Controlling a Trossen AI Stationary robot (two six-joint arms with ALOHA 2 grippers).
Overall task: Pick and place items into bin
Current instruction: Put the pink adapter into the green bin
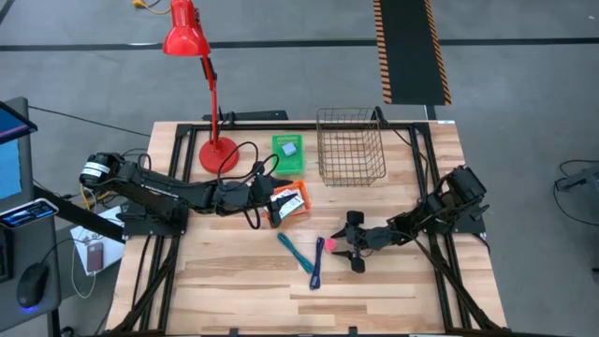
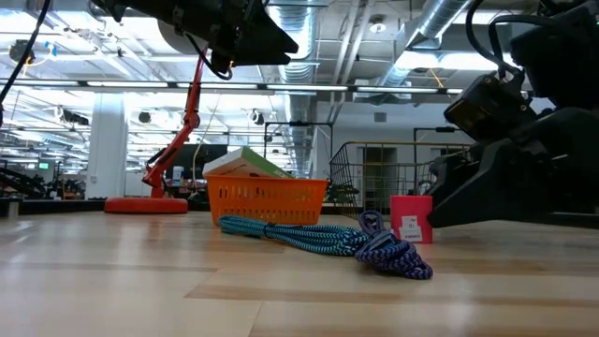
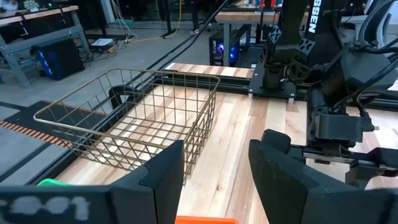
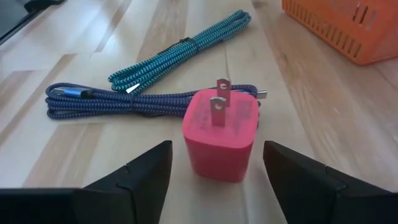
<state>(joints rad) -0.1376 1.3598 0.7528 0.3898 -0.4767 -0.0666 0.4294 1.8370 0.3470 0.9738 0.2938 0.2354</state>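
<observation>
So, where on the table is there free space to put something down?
Bare wood lies along the near edge, below the two cables, and right of the wire basket. It is crowded from the red lamp base to the orange tray, and around the pink plug.

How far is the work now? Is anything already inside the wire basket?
Nothing looks done: the wire basket is empty. In hand: the right gripper is open around the pink plug, not yet closed. The left gripper hovers over the orange tray. The teal cable and purple cable remain on the table.
</observation>
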